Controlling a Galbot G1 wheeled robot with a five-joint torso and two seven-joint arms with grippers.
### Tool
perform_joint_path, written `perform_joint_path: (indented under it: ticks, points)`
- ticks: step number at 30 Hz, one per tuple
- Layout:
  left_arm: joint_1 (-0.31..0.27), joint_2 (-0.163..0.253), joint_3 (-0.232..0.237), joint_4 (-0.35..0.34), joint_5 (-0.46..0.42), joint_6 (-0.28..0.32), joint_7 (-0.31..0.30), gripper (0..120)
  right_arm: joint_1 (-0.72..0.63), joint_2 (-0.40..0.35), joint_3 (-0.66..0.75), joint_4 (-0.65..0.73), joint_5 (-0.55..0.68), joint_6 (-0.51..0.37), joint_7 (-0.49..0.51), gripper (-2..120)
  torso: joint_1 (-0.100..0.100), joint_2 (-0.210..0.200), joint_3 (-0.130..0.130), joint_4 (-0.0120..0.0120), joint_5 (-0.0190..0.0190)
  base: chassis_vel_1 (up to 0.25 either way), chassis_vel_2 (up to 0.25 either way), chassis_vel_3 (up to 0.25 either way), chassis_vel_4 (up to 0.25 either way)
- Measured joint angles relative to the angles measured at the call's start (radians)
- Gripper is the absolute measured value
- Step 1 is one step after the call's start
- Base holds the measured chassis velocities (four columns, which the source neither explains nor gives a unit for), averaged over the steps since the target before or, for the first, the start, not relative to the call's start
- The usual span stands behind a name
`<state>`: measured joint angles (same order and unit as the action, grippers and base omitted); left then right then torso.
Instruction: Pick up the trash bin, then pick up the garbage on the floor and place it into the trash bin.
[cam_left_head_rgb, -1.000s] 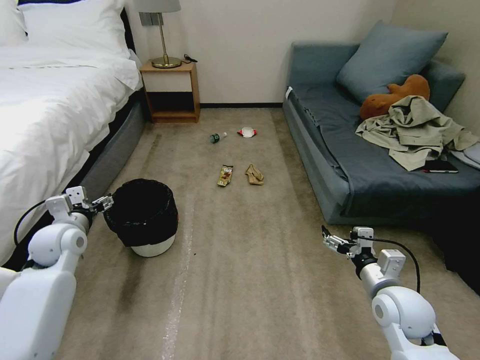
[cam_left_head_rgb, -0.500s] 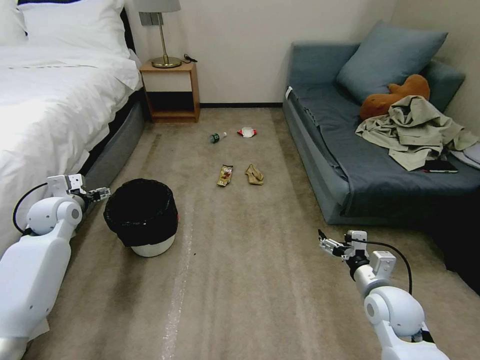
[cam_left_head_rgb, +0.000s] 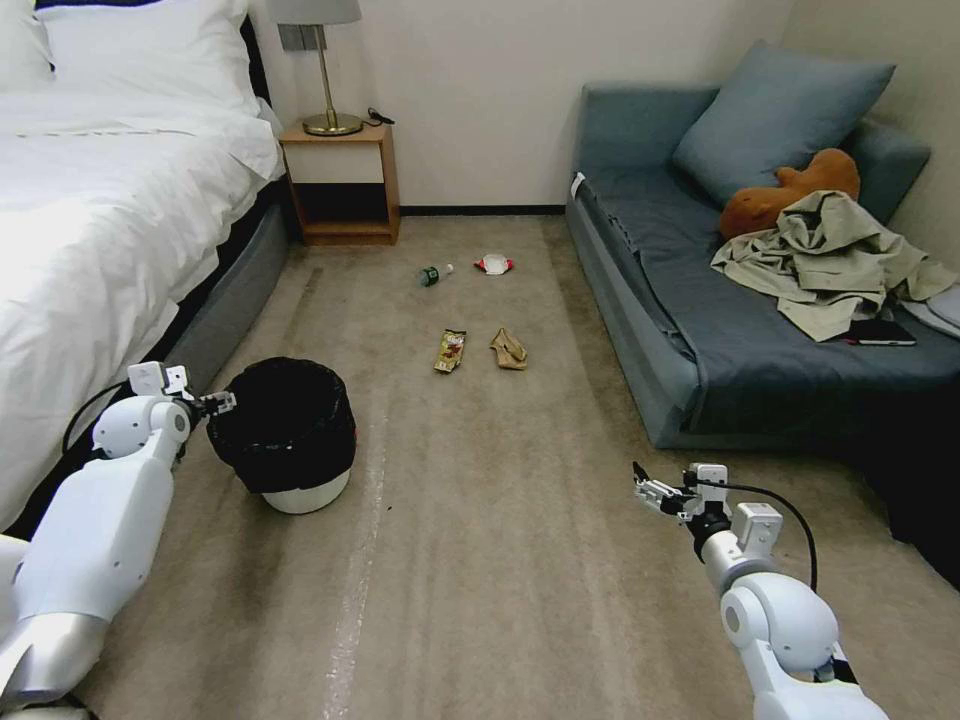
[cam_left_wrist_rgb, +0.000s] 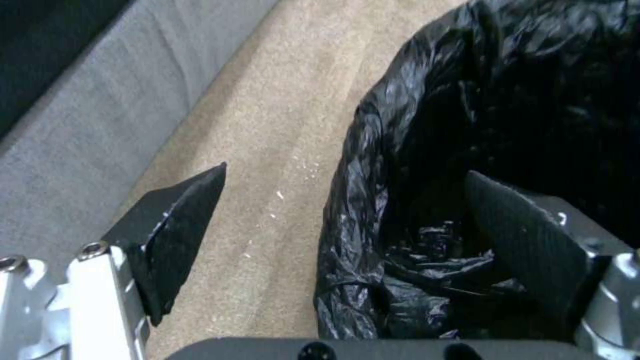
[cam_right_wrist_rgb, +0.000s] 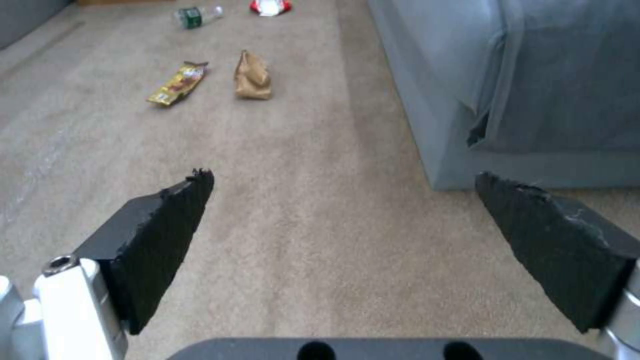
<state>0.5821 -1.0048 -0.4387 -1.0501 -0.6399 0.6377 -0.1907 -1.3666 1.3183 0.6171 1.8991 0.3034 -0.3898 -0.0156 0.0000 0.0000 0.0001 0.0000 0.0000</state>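
Note:
The trash bin (cam_left_head_rgb: 285, 432) is a white round bucket lined with a black bag, standing on the carpet beside the bed. My left gripper (cam_left_head_rgb: 222, 403) is open at its left rim. In the left wrist view the gripper (cam_left_wrist_rgb: 347, 170) straddles the bag-covered rim (cam_left_wrist_rgb: 373, 150), with one finger (cam_left_wrist_rgb: 520, 240) inside and the other (cam_left_wrist_rgb: 173, 235) outside over carpet. Farther off lies the garbage: a bottle (cam_left_head_rgb: 432, 274), a red-and-white wrapper (cam_left_head_rgb: 494, 264), a yellow-brown wrapper (cam_left_head_rgb: 451, 351) and crumpled tan paper (cam_left_head_rgb: 509, 349). My right gripper (cam_left_head_rgb: 648, 490) hovers open and empty near the sofa's front corner.
A white bed (cam_left_head_rgb: 110, 220) runs along the left and a blue-grey sofa (cam_left_head_rgb: 690, 330) along the right, carrying a beige clothing heap (cam_left_head_rgb: 830, 260). A wooden nightstand (cam_left_head_rgb: 340, 185) with a lamp stands at the back wall. Carpet (cam_left_head_rgb: 480, 560) lies open between my arms.
My left arm swung outward toward the bed, then back, lowering its gripper to the bin's rim. The right arm sank slightly. The bin and the garbage have not moved.

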Motion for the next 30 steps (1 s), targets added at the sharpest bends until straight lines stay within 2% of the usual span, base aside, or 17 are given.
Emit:
perform_joint_path:
  ticks: [9,11,15,18,19,22,24,28,30]
  points:
    - [-0.033,-0.030,0.011,0.071,0.043,-0.018,0.024,97,-0.005,0.010,-0.028,-0.004,-0.025,0.002,0.003,100,0.000,0.000,0.000,0.0001,0.0000,0.000,0.000,0.000,0.000]
    - [-0.055,-0.048,0.013,0.100,0.059,-0.020,0.027,97,-0.007,0.019,-0.040,-0.005,-0.035,0.004,0.003,100,0.000,0.000,0.000,0.0001,0.0001,0.000,0.000,0.000,0.000]
    - [-0.069,-0.061,0.016,0.115,0.074,-0.020,0.028,95,-0.007,0.022,-0.044,-0.005,-0.036,0.005,0.004,100,0.000,0.000,0.000,-0.0001,0.0000,0.000,0.000,0.000,0.000]
    - [-0.075,-0.066,0.017,0.127,0.088,-0.020,0.032,88,-0.009,0.022,-0.045,-0.005,-0.035,0.005,0.005,100,0.000,0.000,0.000,-0.0001,0.0002,0.000,0.000,0.000,0.000]
    - [-0.077,-0.068,0.017,0.134,0.096,-0.020,0.035,79,-0.010,0.020,-0.044,-0.003,-0.034,0.005,0.004,100,0.000,0.000,0.000,0.0000,0.0001,0.000,0.000,0.000,0.000]
    - [-0.077,-0.068,0.017,0.139,0.100,-0.019,0.037,74,-0.012,0.018,-0.043,-0.002,-0.031,0.005,0.004,100,0.000,0.000,0.000,0.0000,0.0000,0.000,0.000,0.000,0.000]
    - [-0.069,-0.068,0.016,0.146,0.108,-0.014,0.044,61,-0.011,0.014,-0.043,-0.002,-0.027,0.003,-0.002,100,0.000,0.000,0.000,-0.0001,0.0000,0.000,0.000,0.000,0.000]
    - [-0.064,-0.066,0.012,0.151,0.116,-0.013,0.048,52,-0.009,0.013,-0.044,0.002,-0.021,-0.001,-0.007,100,0.000,0.000,0.000,0.0000,0.0000,0.000,0.000,0.000,0.000]
    - [-0.058,-0.063,0.005,0.155,0.121,-0.013,0.049,39,-0.007,0.014,-0.051,0.005,-0.012,-0.008,-0.010,100,0.000,0.000,0.000,0.0000,0.0002,0.000,0.000,0.000,0.000]
